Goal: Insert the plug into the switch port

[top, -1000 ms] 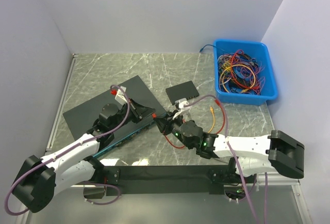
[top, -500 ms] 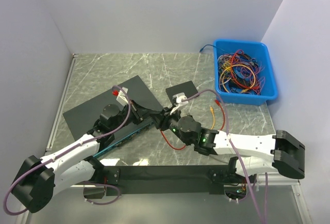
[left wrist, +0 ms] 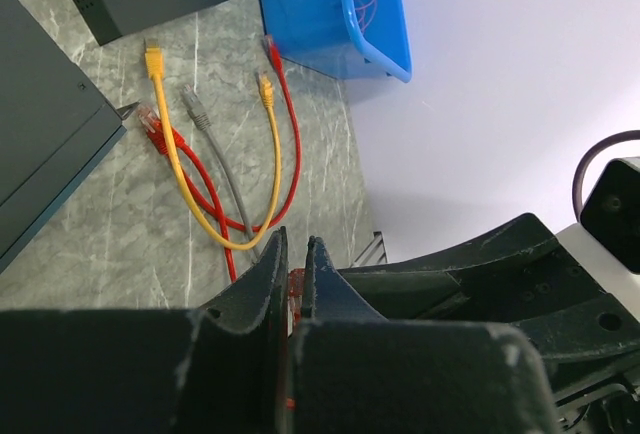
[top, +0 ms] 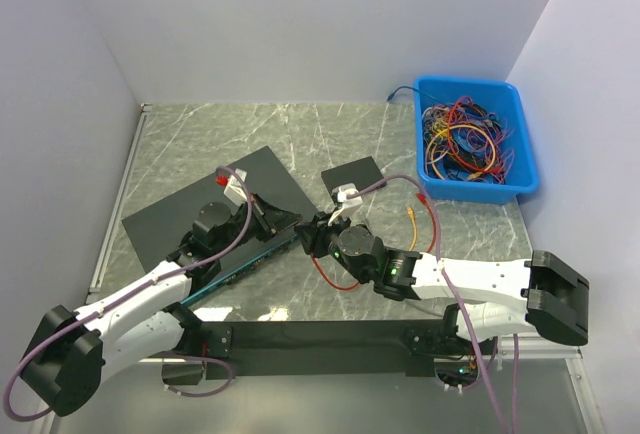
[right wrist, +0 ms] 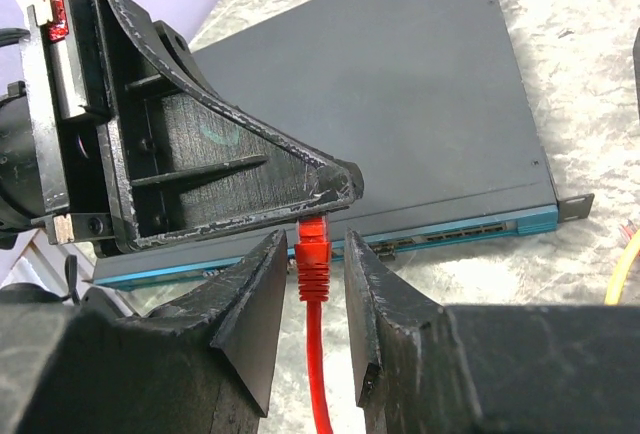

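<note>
The red plug (right wrist: 313,244) hangs on its red cable (right wrist: 318,374) just in front of the switch (right wrist: 400,104), a flat dark box with a teal port strip (right wrist: 470,232). My left gripper (left wrist: 295,244) is shut on the plug's tip, and red shows between its fingers (left wrist: 268,274). My right gripper (right wrist: 315,239) is open, one jaw on each side of the plug with a gap at both. In the top view the two grippers, left (top: 290,220) and right (top: 312,235), meet at the switch's (top: 200,209) right corner.
A small black box (top: 352,176) lies behind the grippers. Loose yellow (left wrist: 175,164), grey (left wrist: 215,164) and red (left wrist: 290,124) patch cables lie on the marble to the right. A blue bin (top: 472,139) full of cables stands at the back right.
My right gripper's jaws have parted from the plug and its arm has shifted slightly left. The left gripper stays shut on the plug.
</note>
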Robot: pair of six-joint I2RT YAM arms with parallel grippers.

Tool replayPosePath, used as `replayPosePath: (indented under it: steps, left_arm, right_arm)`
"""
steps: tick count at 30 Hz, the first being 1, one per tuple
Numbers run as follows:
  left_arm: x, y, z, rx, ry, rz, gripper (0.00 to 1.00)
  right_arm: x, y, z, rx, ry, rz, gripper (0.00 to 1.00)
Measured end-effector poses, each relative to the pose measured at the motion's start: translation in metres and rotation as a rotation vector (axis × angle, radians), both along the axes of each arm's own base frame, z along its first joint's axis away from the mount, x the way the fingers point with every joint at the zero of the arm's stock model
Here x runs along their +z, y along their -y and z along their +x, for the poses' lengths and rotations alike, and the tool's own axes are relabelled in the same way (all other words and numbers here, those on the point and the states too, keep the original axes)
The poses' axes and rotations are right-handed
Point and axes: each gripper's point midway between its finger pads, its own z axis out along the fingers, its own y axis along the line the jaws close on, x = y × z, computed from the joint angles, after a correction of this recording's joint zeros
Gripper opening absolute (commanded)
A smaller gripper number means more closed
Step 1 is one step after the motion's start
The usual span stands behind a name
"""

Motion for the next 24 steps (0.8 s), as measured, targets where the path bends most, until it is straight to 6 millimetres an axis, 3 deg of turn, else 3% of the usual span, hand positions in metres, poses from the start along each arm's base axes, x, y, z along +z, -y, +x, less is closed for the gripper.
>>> replayPosePath:
  steps: [11,21,24]
  left_arm:
    - [-0.001,-0.001,0.001,0.006,0.001,0.007,0.01]
    - [-0.004,-0.001,0.0,0.004,-0.005,0.014,0.01]
    - [-0.006,-0.001,0.0,0.006,-0.005,0.025,0.3]
  right_arm:
    - [-0.008,-0.001,-0.001,-0.006,-0.03,-0.005,0.3]
    - [-0.01,-0.002,-0.002,-0.006,-0.038,-0.002,0.0]
    - [-0.012,-0.002,-0.002,-0.006,-0.041,-0.004,0.0]
